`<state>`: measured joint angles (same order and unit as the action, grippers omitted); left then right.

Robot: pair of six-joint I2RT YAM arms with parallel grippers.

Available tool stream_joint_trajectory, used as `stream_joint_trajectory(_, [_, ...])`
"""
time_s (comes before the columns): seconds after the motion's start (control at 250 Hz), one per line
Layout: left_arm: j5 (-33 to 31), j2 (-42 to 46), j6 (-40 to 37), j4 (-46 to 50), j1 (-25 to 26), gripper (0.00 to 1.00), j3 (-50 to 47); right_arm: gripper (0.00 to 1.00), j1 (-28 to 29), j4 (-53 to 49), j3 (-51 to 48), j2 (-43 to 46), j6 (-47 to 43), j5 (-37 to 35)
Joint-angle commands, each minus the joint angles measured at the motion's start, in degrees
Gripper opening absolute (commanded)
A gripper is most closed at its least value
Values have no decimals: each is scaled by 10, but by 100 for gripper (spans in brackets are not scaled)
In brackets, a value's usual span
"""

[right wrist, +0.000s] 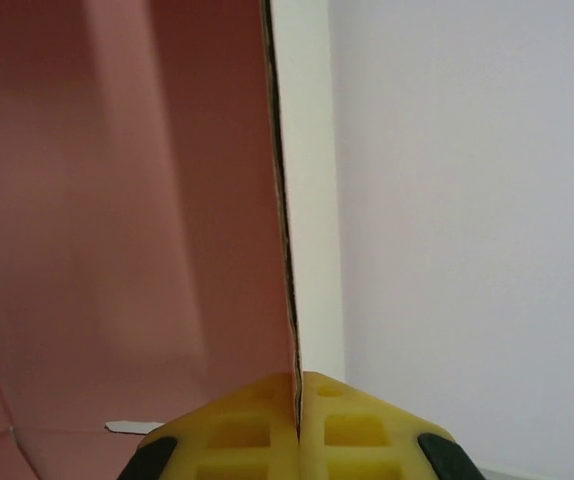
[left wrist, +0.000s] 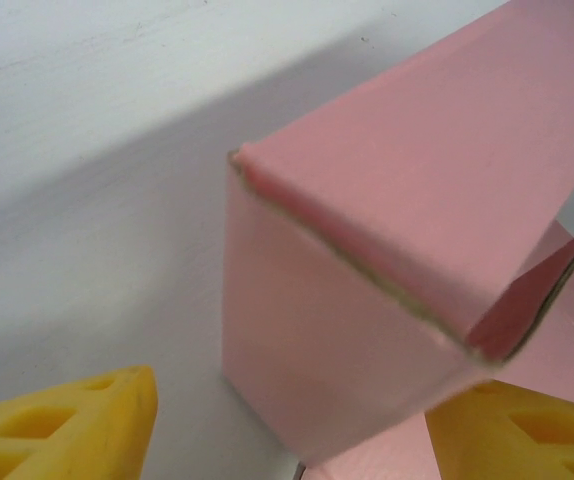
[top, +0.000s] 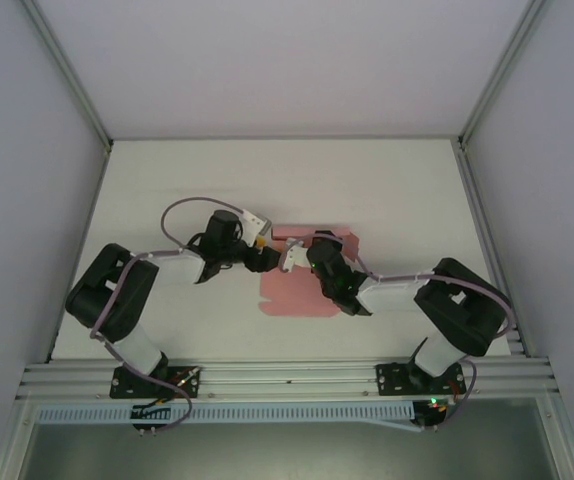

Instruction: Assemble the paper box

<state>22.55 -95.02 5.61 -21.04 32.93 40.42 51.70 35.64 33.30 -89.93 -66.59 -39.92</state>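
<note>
Paper box [top: 289,296] [left wrist: 367,260]: pink card, partly folded, on the table [top: 397,190] between both arms, one wall raised.
Left end effector [left wrist: 292,405]: yellow fingers [left wrist: 77,425] spread either side of a folded corner, one finger clear of it.
Right end effector [right wrist: 298,390]: pads [right wrist: 357,430] pressed together, pinching an upright flap edge.

black-and-white arms [top: 117,295], yellow fingers [left wrist: 77,430], lilac cables [top: 179,207]
</note>
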Motion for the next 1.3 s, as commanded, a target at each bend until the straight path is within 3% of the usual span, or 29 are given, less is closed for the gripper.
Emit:
stream_joint_trajectory(0.0, [-75,-15,11,-37,13,67,21,0,12,-32,0,18,39,2])
stream_joint_trajectory(0.156, [-131,-29,8,-29,27,48,37,0,16,-42,-2,16,49,-2])
stream_joint_trajectory(0.24, [-177,-35,1,-15,37,45,40,0,16,-41,-2,15,55,-9])
stream_joint_trajectory(0.431, [-290,-54,0,0,65,29,41,0,16,-60,2,10,76,-18])
stream_joint_trajectory(0.587, [-366,-64,9,1,81,0,35,0,16,-65,-1,8,85,-33])
stream_joint_trajectory(0.99, [-667,-83,106,30,110,0,37,0,16,-141,12,23,149,-34])
stream_joint_trajectory(1.298, [-686,-111,151,81,111,0,54,0,11,-162,13,23,157,-35])
